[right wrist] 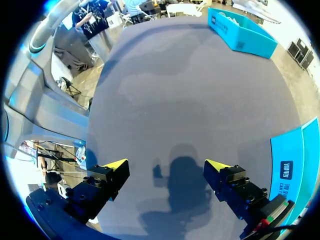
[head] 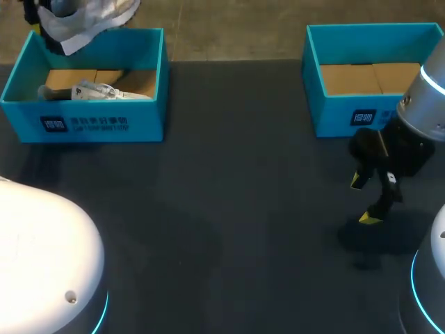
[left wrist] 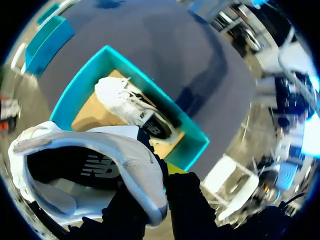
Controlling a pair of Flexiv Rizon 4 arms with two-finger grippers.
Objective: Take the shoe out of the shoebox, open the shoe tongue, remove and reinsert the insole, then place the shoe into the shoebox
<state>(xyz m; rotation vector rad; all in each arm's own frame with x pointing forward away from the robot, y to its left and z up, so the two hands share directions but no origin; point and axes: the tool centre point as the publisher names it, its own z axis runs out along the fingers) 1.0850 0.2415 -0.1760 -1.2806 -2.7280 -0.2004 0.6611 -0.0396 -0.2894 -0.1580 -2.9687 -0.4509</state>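
Lifted shoe: up in the air over the far rim of the left shoebox, white with a dark lining, and the head view cuts off most of it.
Left gripper: clamped on that shoe's collar. The shoe buries the fingers, with just a sliver of yellow peeking out beside it.
Second shoe: standing upright on the cardboard floor of the left shoebox, toe end partly behind the front wall.
Right gripper: hovering low over the dark table, just in front of the right shoebox. The fingers are spread wide with nothing between them, both yellow tips plain in its wrist view.
Right shoebox: only cardboard showing inside, its near right corner cut off behind the right arm.
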